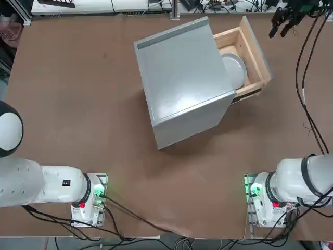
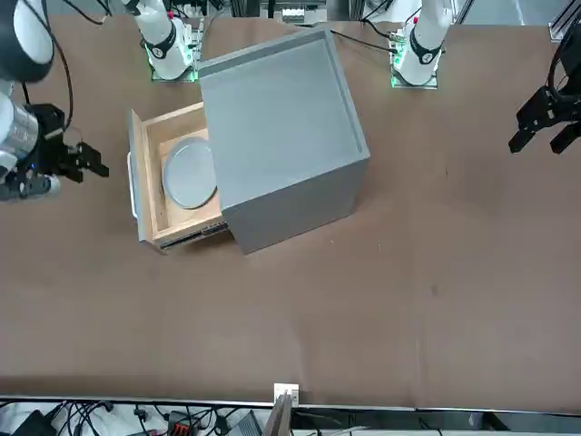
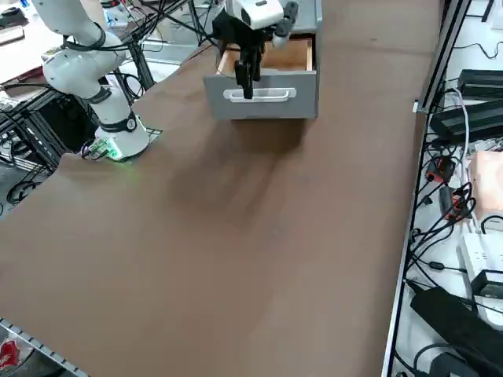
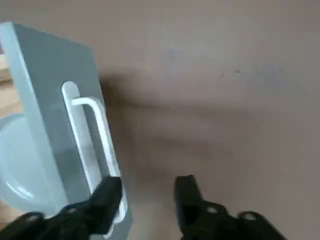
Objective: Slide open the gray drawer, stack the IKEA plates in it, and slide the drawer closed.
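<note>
Drawer (image 1: 263, 60) stands pulled out from the right side of the gray cabinet (image 1: 182, 78), its wooden tray (image 2: 159, 195) exposed. We find the cabinet set at an angle on the brown tabletop (image 1: 130, 187), toward the far half, with its broad flat top facing up. The drawer's gray front panel (image 3: 259, 108) faces right and carries a white handle (image 4: 107, 145). Metal runners (image 2: 195, 237) show along the tray's side.

Inside the tray we record a round, pale plate (image 2: 190, 173), lying next to the cabinet; seen from overhead, the cabinet's edge covers part of it. We cannot tell whether a second plate lies under this one.

The right gripper (image 4: 148, 185) is at the far right of the table, outside the drawer and near its front panel. We note its two black fingers (image 4: 107, 197) standing apart, with nothing held between them. In the wrist view, one finger overlaps part of the handle; we cannot confirm contact. The plate is away from the fingers, on the other side of the front panel.

We also note black cables (image 1: 304, 99) hanging along the right arm (image 1: 307, 179), over the right part of the table. The arm's base (image 1: 265, 208) is fixed at the near edge.
</note>
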`<state>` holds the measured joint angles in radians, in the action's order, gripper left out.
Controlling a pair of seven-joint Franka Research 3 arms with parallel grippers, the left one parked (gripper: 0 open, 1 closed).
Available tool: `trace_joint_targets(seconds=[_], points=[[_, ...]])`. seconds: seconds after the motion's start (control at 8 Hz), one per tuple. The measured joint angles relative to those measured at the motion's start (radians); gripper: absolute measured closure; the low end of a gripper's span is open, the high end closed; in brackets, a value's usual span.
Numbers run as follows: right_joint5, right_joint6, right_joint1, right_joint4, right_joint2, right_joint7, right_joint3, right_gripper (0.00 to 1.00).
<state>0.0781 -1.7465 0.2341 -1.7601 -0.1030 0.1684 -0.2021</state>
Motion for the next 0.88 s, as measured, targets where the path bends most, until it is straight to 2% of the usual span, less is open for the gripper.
trace_joint_targets(seconds=[0.12,0.38,0.5,0.62,0.88], points=[[0.0,-0.01,-0.001,-0.001,-0.023,0.019,-0.002,0.62],[0.003,-0.071,-0.001,-0.029,-0.06,0.051,-0.003,0.68],[0.004,-0.105,-0.004,-0.05,-0.075,0.053,-0.007,0.74],[0.004,-0.117,-0.009,-0.06,-0.087,0.054,-0.013,0.85],[0.046,-0.121,-0.042,-0.065,-0.103,0.047,-0.017,0.93]])
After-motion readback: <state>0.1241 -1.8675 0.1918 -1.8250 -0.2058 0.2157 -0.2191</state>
